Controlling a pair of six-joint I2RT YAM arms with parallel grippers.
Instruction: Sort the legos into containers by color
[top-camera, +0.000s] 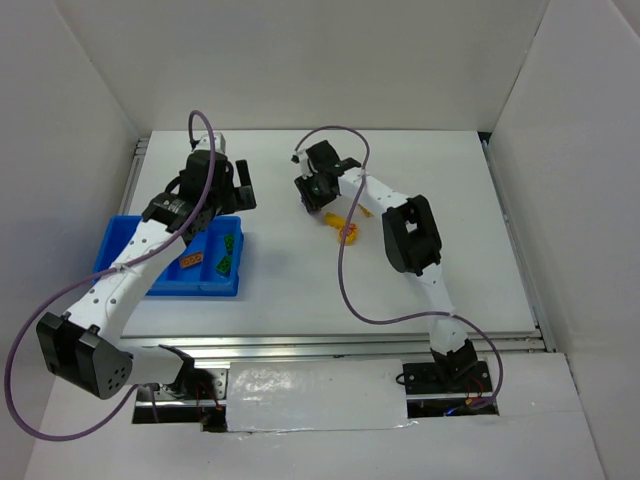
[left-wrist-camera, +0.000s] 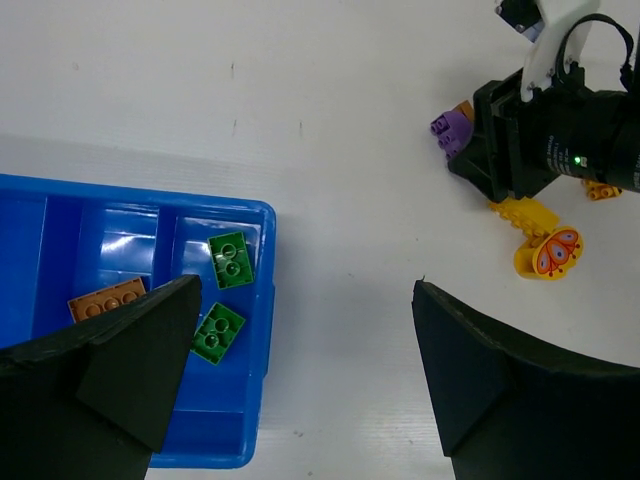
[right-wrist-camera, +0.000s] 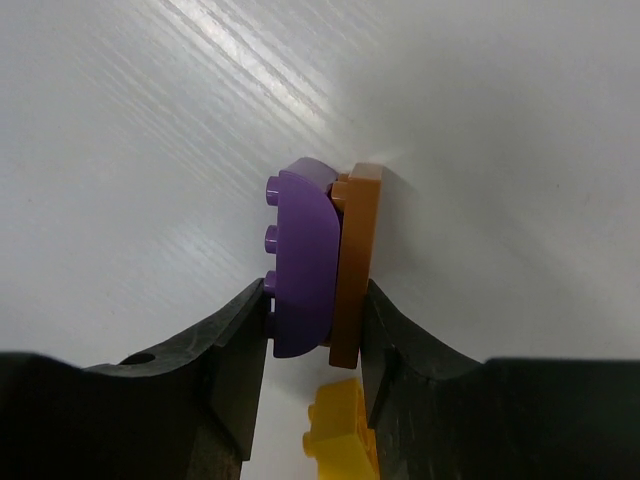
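My right gripper (right-wrist-camera: 315, 320) is shut on a two-coloured lego, a purple curved brick (right-wrist-camera: 305, 250) joined to an orange plate (right-wrist-camera: 355, 260), down at the white table. One finger presses the purple side and the other the orange side. A yellow lego (right-wrist-camera: 340, 430) lies just behind the fingers. In the left wrist view the same purple lego (left-wrist-camera: 452, 128) pokes out of the right gripper (left-wrist-camera: 510, 140). My left gripper (left-wrist-camera: 306, 290) hangs open and empty over the right edge of the blue tray (left-wrist-camera: 60, 220). Its containers hold two green legos (left-wrist-camera: 231, 259) (left-wrist-camera: 217, 332) and an orange one (left-wrist-camera: 107, 298).
A yellow brick (left-wrist-camera: 523, 212) and a yellow round piece with a butterfly print (left-wrist-camera: 548, 253) lie beside the right gripper, with a small orange piece (left-wrist-camera: 600, 190) further right. From above, the tray (top-camera: 115, 240) sits at the left, white walls enclose the table.
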